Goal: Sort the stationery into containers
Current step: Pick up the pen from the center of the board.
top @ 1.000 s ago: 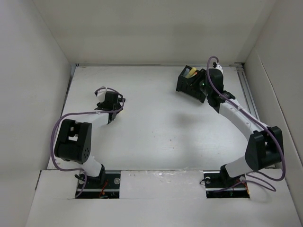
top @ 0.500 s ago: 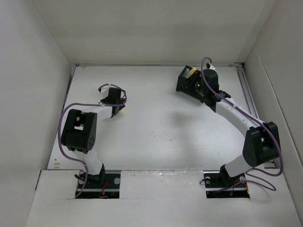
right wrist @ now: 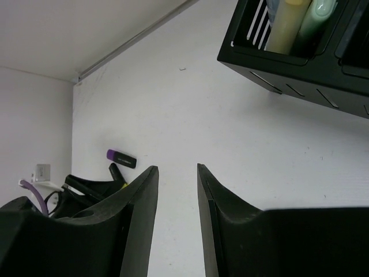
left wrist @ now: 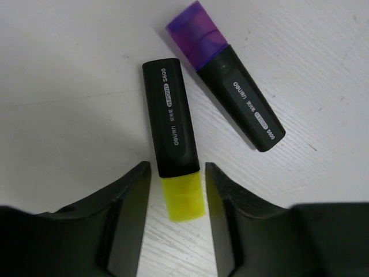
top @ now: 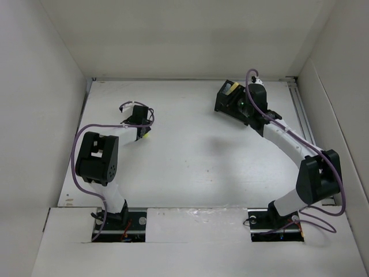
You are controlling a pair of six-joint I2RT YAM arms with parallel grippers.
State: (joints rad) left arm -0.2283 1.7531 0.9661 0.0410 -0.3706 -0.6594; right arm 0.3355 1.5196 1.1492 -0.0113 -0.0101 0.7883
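On the left part of the white bench [top: 196,156] lie two stubby black-bodied highlighters, close together but not touching. The yellow-capped black highlighter [left wrist: 173,138] lies flat with its cap end between the fingers of the left claw [left wrist: 176,173]. That claw is parted and straddles the cap, with a sliver of bench showing on one side, so it has no firm grip. The purple-capped black highlighter [left wrist: 233,86] lies flat just beside it at a slant, clear of the claw. Well apart, at the far right of the bench, stands the black compartmented organiser box [right wrist: 300,66] with a pale yellow pen [right wrist: 286,26] and a pale green pen [right wrist: 315,17] upright in one compartment. The right claw [right wrist: 176,170] hangs near the box, parted and empty.
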